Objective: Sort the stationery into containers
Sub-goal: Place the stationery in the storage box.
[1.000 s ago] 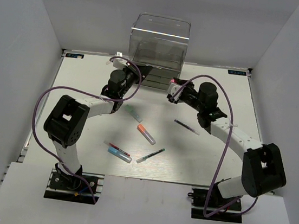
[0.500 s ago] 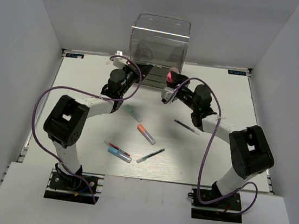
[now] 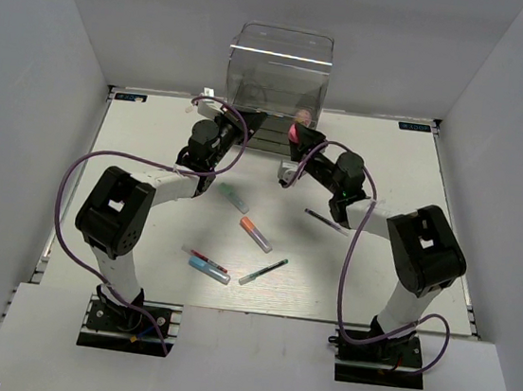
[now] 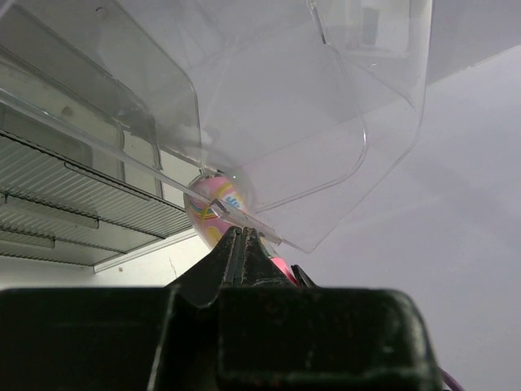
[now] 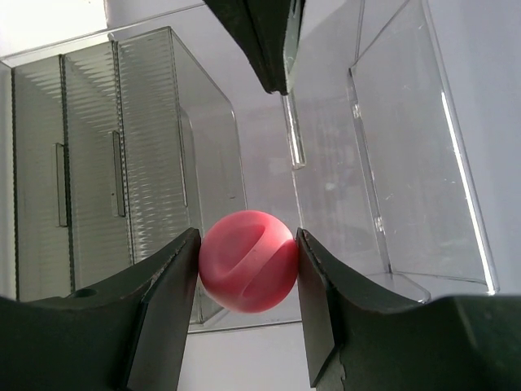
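From above, the right gripper (image 3: 299, 136) has its fingers clamped on a pink object (image 3: 297, 128), held off the table right at the front of the clear box (image 3: 279, 69). The left gripper (image 3: 244, 120) is at the box's lower left front, too small here to judge its fingers. Loose on the white table (image 3: 366, 275) lie a green-capped marker (image 3: 235, 196), an orange-capped marker (image 3: 256, 234), a dark pen (image 3: 326, 223), a red pen (image 3: 206, 259), a blue marker (image 3: 209, 269) and a grey pen (image 3: 263, 272). The small edge stickers are unreadable.

The left wrist camera shows what the top cannot: the left gripper (image 4: 241, 237) is pinched shut on the thin edge of a clear panel (image 4: 277, 138), with the pink object (image 4: 213, 208) behind it, its yellow and blue print illegible.

At the right wrist, the fingers (image 5: 167, 309) squeeze the round pink object (image 5: 247, 261) before ribbed drawers (image 5: 89, 163); nothing inside them can be made out.
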Available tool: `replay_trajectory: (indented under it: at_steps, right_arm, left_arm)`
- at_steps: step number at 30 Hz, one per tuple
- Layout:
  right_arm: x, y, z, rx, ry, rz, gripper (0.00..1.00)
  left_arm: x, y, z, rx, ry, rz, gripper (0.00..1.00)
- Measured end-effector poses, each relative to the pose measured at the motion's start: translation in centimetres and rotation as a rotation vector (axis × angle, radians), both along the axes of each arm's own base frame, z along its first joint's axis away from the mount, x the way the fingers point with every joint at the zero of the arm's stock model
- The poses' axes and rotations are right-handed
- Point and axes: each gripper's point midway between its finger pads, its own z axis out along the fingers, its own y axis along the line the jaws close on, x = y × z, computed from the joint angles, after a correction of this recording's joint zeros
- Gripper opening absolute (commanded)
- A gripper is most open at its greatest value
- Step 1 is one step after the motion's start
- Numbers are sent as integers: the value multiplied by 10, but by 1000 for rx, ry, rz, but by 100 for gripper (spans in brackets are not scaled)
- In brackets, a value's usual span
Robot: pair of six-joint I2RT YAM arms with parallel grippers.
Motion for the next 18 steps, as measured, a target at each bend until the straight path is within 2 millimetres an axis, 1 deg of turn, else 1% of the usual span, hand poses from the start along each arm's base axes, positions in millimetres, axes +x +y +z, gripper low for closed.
replay_trajectory:
  at_steps: [10, 15, 18]
  right_arm:
    - [9, 5, -10, -41, -75, -2, 0]
    - [15, 8, -12, -48, -84, -4, 0]
    - [20, 9, -11, -35, -60, -8, 0]
  left_arm:
    - [0, 0, 0, 0, 0, 0, 0]
    - [0, 0, 0, 0, 0, 0, 0]
    - [0, 0, 0, 0, 0, 0, 0]
